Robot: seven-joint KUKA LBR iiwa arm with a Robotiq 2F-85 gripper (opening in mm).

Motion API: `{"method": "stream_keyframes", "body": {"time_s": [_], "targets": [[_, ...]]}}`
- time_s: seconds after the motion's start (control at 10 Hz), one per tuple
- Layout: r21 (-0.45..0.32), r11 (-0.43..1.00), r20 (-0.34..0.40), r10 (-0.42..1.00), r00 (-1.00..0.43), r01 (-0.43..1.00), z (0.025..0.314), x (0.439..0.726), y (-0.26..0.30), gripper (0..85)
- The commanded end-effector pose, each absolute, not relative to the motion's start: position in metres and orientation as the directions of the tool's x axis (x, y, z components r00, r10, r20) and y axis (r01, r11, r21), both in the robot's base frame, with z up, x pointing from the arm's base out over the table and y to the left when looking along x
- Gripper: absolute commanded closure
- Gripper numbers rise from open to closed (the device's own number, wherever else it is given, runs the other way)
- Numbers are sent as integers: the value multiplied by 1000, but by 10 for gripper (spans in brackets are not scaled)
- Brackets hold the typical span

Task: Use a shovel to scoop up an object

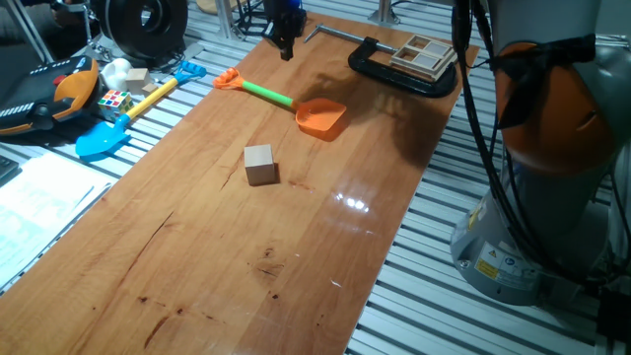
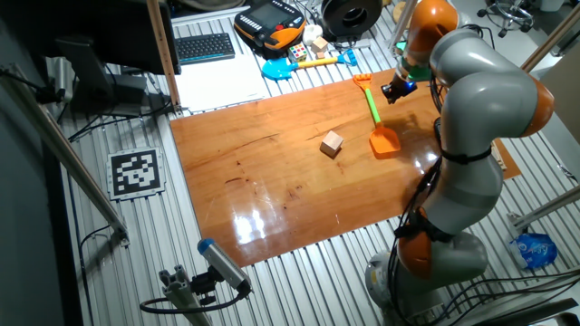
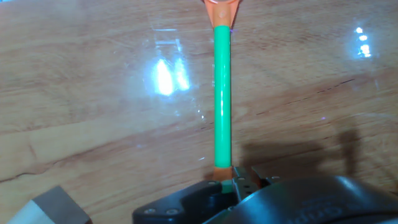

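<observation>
The shovel lies flat on the wooden table, with its orange blade (image 1: 321, 119) toward the middle, a green shaft (image 1: 267, 94) and an orange end piece (image 1: 227, 79) at the far side. The light-brown wooden cube (image 1: 260, 164) stands apart from it, nearer the front. My gripper (image 1: 286, 49) hangs above the table just behind the shaft, touching nothing. It is nearly closed and holds nothing. The other fixed view shows the gripper (image 2: 395, 92) beside the shaft (image 2: 372, 105) and the cube (image 2: 332, 143) left of the blade. In the hand view the shaft (image 3: 222, 93) runs straight up the frame.
A blue-bladed toy shovel (image 1: 126, 116) and a multicoloured puzzle cube (image 1: 113, 101) lie off the table's left edge. A black C-clamp (image 1: 399, 69) grips wooden blocks (image 1: 422, 53) at the far right. The robot's base (image 1: 547, 148) stands to the right.
</observation>
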State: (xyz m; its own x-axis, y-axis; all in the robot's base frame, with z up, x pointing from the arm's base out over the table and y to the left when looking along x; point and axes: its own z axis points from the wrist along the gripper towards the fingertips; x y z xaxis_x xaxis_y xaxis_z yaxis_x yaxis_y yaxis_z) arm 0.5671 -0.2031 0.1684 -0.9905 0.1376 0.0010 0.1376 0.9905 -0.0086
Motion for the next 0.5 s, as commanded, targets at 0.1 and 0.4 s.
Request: {"method": "stream_keyframes", "body": {"time_s": [0.1,0.4], "targets": [[-11,989,-2,145,-989,145,168,566,-201,850],[10,977,18,211,-977,211,168,566,-201,850]]}}
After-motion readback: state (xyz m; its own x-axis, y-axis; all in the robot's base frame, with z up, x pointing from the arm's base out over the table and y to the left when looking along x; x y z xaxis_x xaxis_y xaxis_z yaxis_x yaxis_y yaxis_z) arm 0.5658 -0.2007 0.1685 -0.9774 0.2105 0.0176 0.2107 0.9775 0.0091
